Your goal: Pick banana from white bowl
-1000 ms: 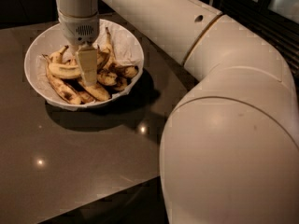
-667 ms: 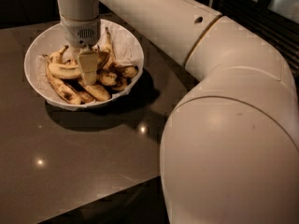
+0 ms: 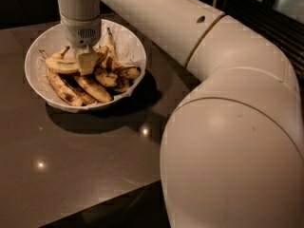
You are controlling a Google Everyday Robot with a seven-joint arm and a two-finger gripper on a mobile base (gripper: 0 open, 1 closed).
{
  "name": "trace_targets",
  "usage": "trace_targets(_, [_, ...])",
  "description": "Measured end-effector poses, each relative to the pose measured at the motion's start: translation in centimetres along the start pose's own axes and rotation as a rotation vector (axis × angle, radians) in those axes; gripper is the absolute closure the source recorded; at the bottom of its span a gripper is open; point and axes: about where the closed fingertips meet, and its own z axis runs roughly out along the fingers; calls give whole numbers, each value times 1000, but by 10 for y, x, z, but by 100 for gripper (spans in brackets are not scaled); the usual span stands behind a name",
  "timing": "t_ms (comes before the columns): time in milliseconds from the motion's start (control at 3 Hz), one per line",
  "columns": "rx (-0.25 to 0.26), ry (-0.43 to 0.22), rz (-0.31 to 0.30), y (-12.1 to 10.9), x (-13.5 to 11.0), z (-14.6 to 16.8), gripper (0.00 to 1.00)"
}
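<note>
The white bowl (image 3: 129, 42) stands on the dark table at the upper left and holds several bananas. My gripper (image 3: 86, 64) reaches straight down into the bowl's middle from the wrist above. Its fingers are closed on the middle of the banana (image 3: 61, 65), a clean yellow, gently curved one that sticks out to the left, just above the others. Shorter, brown-blotched bananas (image 3: 92, 88) lie below and to the right of it. The gripper hides the held middle of the banana.
My large cream arm (image 3: 228, 151) fills the right side and the top of the view. The dark glossy table (image 3: 71, 151) stretches in front of the bowl, with its front edge at the lower left. Dark window slats run along the upper right.
The gripper has closed on the yellow banana inside the bowl.
</note>
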Motion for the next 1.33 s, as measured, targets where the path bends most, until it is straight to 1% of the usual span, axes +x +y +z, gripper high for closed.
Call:
trace_targets(333, [53,-11,9,10,-6,-15,100])
trace_targets(667, [113,-24,51,41,-12,-42,100])
trace_targets(1000, [151,-44,86,76,-18,-64,100])
trace_targets(1333, [140,-56,125,119,-27,-78,100])
